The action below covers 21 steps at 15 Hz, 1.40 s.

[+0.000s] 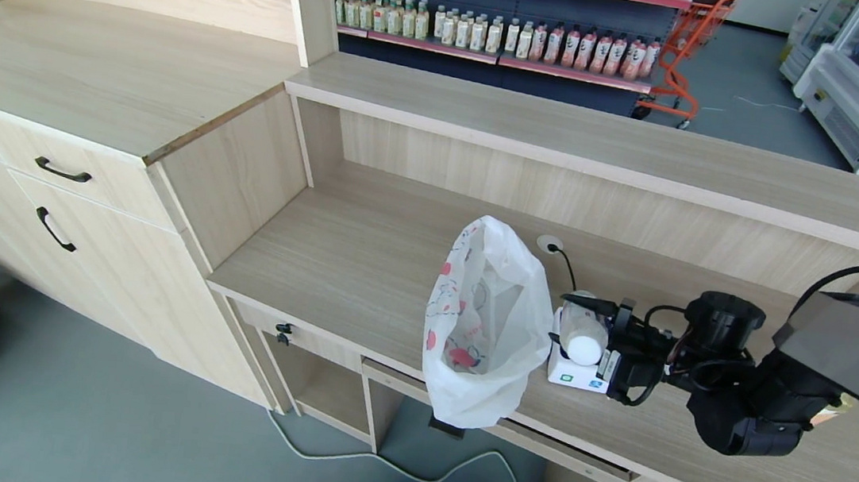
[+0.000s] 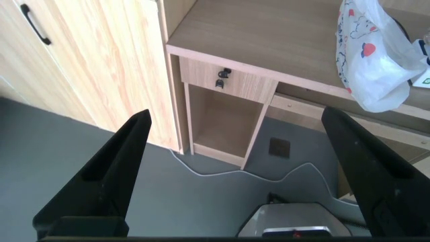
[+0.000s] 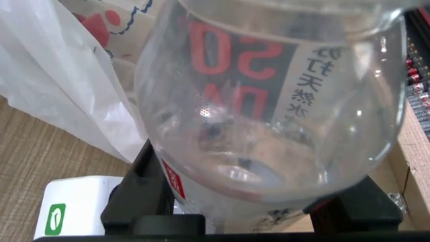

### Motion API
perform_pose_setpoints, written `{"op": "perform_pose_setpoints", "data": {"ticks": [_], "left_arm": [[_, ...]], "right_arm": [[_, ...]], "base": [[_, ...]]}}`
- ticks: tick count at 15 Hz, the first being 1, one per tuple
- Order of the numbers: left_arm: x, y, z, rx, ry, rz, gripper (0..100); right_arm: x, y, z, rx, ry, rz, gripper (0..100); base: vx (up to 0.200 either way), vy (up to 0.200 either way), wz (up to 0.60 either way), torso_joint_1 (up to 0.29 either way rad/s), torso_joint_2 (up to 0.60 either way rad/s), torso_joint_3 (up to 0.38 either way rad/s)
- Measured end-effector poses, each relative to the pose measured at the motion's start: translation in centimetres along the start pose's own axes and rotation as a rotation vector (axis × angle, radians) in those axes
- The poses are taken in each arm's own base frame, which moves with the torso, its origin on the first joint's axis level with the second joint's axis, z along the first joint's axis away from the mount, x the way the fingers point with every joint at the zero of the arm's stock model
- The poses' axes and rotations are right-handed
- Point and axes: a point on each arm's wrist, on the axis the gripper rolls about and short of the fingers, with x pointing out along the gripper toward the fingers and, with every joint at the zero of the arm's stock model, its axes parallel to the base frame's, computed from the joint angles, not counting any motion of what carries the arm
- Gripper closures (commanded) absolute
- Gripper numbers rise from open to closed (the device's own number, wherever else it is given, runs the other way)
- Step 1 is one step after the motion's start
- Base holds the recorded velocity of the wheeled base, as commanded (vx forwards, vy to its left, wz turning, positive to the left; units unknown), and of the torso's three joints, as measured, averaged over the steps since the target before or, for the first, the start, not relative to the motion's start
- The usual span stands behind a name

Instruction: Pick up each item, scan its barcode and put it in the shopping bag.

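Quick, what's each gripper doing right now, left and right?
Left gripper: open, holding nothing.
Right gripper: shut on the clear bottle.

Wooden counter (image 1: 363, 266), drink shelves (image 1: 499, 37), grey floor (image 1: 100, 414)

The bottle (image 3: 269, 101) carried a label (image 3: 289, 74) with large red figures on a dark band and dark characters beside them, inverted in the right wrist view. A red-and-white strip (image 3: 173, 183) of print was too small to read. In the head view the box (image 1: 573, 374), at the bottle's 6 o'clock, bore a green square sign (image 3: 55, 218).
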Motion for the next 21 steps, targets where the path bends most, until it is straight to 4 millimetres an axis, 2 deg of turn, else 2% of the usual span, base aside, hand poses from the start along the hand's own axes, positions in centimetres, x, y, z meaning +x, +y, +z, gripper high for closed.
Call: {"op": "perform_pose_setpoints", "data": {"ticks": [3, 6, 8, 10, 14, 18, 21], "left_arm": [[0.0, 0.0, 0.0, 0.000, 0.000, 0.000, 0], [0.0, 0.0, 0.0, 0.000, 0.000, 0.000, 0], [0.0, 0.0, 0.0, 0.000, 0.000, 0.000, 0], [0.0, 0.0, 0.0, 0.000, 0.000, 0.000, 0], [0.0, 0.0, 0.0, 0.000, 0.000, 0.000, 0], [0.0, 0.0, 0.0, 0.000, 0.000, 0.000, 0], [0.0, 0.0, 0.0, 0.000, 0.000, 0.000, 0]], "right_arm": [[0.0, -0.1, 0.0, 0.015, -0.002, -0.002, 100], [-0.2, -1.1, 0.1, 0.146, -0.002, -0.019, 100], [-0.7, -3.2, 0.9, 0.278, -0.006, -0.048, 100], [-1.9, -6.1, 2.3, 0.453, 0.043, -0.125, 100], [-5.7, -10.7, 5.4, 0.821, 0.267, -0.464, 100], [-9.2, -10.9, 8.3, 0.898, 0.421, -0.634, 100], [-10.4, -10.9, 9.5, 0.873, 0.525, -0.756, 100]], "base": [[0.000, 0.000, 0.00, 0.000, 0.00, 0.000], [0.000, 0.000, 0.00, 0.000, 0.00, 0.000], [0.000, 0.000, 0.00, 0.000, 0.00, 0.000], [0.000, 0.000, 0.00, 0.000, 0.00, 0.000], [0.000, 0.000, 0.00, 0.000, 0.00, 0.000], [0.000, 0.000, 0.00, 0.000, 0.00, 0.000], [0.000, 0.000, 0.00, 0.000, 0.00, 0.000]]}}
